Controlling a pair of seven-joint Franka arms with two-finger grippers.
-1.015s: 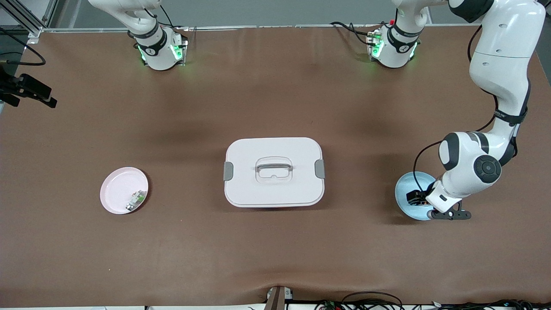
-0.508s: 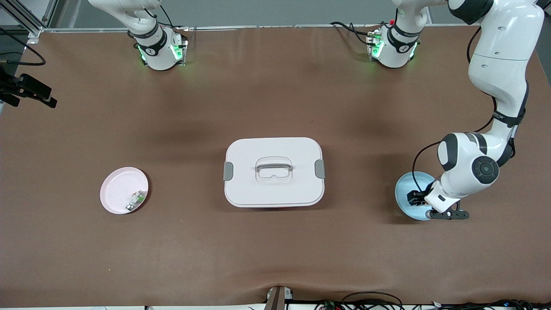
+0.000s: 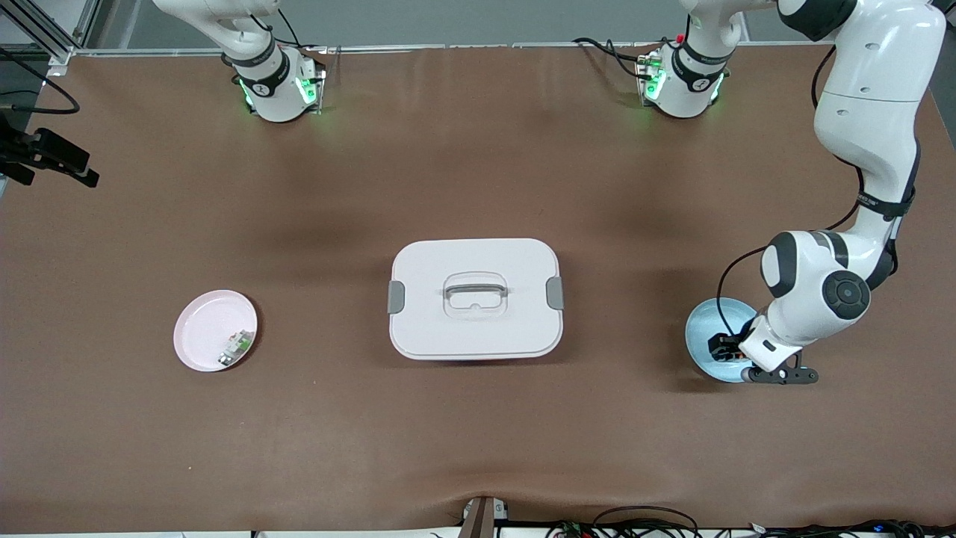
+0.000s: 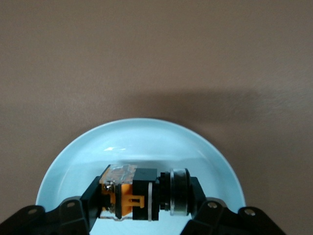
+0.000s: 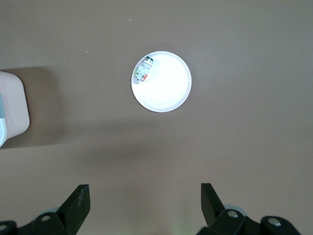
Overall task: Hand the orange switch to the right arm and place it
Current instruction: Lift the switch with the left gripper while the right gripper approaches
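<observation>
Look first at your left gripper (image 4: 144, 205): in the left wrist view its two fingers sit on either end of the orange switch (image 4: 142, 193), low in the frame's centre, closed against it, and the switch lies in the pale blue plate (image 4: 73, 161). You cannot read that grip from the front view, where the left gripper (image 3: 728, 350) shows only as a dark knot over the blue plate (image 3: 702, 332) at the lower right of the frame, with the switch a speck of orange beside it. The right wrist view gives you what the front view cuts off: the right gripper (image 5: 144, 205) has its fingers spread wide apart with nothing between them, high over bare table, and the pink plate (image 5: 168, 85) sits above frame centre with the small white-and-green part (image 5: 144, 70) against its rim. In the front view that pink plate (image 3: 205, 329) is at the lower left, and the white lidded box (image 3: 475, 297) stands at mid-frame between the two plates. Compared with half a second ago, your left wrist has shifted very slightly toward the frame's right edge; the plates and box have not moved. The left arm (image 3: 866, 112) drops from its base at the upper right, folds at the elbow and bends its wrist down onto the plate; the right arm (image 3: 246, 45) waits near its base at the upper left.
</observation>
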